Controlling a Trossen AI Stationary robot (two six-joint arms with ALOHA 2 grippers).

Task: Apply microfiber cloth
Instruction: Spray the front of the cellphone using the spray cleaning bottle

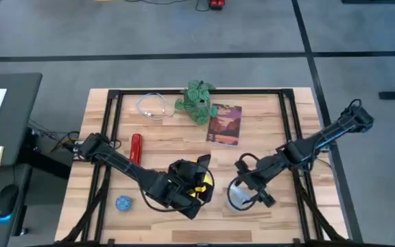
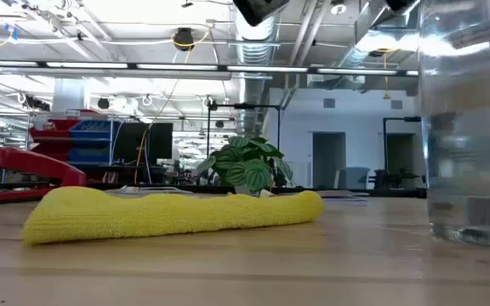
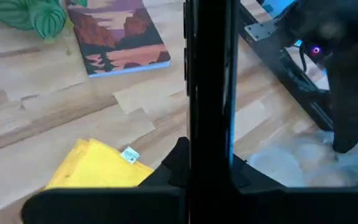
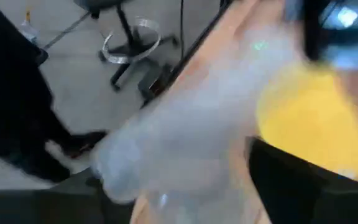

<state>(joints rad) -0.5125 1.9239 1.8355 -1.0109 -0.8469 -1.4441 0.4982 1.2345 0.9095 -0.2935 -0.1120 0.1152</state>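
soft, nappy yellow microfiber cloth (image 2: 173, 212) on matt pale wood table (image 2: 245, 272); clear glossy plastic bottle (image 2: 470, 127).

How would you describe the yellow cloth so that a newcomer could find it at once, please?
Look at the wooden table from above and go to its near edge, where the left gripper hangs. The cloth lies folded flat under that gripper, beside a clear plastic container by the right gripper. It is the only bright yellow, soft thing there, unlike the book.
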